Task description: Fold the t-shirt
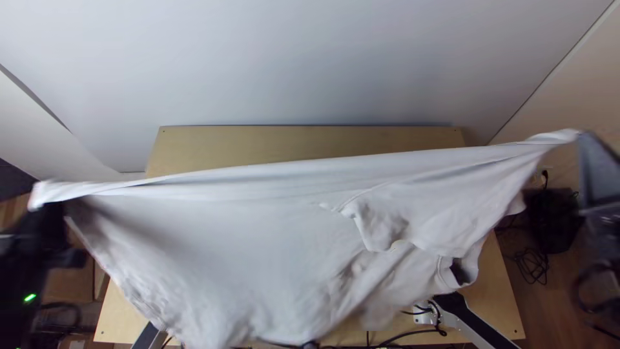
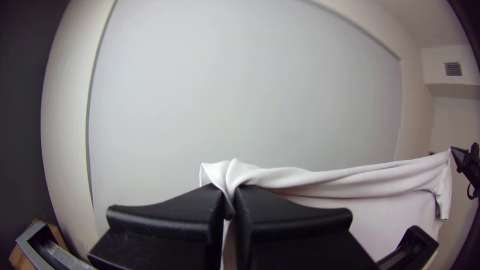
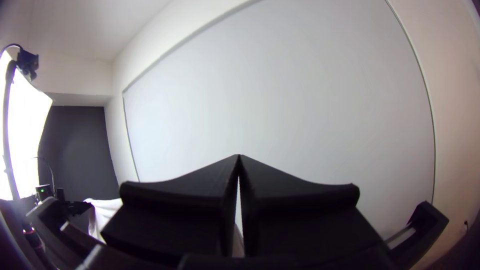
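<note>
Above the worktop [image 1: 310,139], the white t-shirt [image 1: 245,239] is suspended between two raised grippers. Its upper edge is stretched nearly straight across the top view, slightly higher in that view at the right end. Below this edge the fabric hangs loose, smooth on the left side and creased and bunched on the right. An overlapping flap lies at right of centre, and an opening with a dark interior is located at the lower right; whether it is a sleeve or the neck cannot be told. The fabric covers most of the worktop in the top view.

Left gripper [image 1: 55,220]: positioned beyond the left side of the worktop. The jaws are clamped on one end of the upper edge; in the left wrist view, a gathered fold is pinched at the tips and protrudes past them.

Right gripper [image 1: 584,145]: positioned beyond the right side of the worktop. The jaws are clamped on the opposite end of the upper edge, with the tips together in the right wrist view.

Black cables [image 1: 413,333] run along the near edge of the worktop. Behind the far edge stands a large pale panel [image 1: 310,64].
</note>
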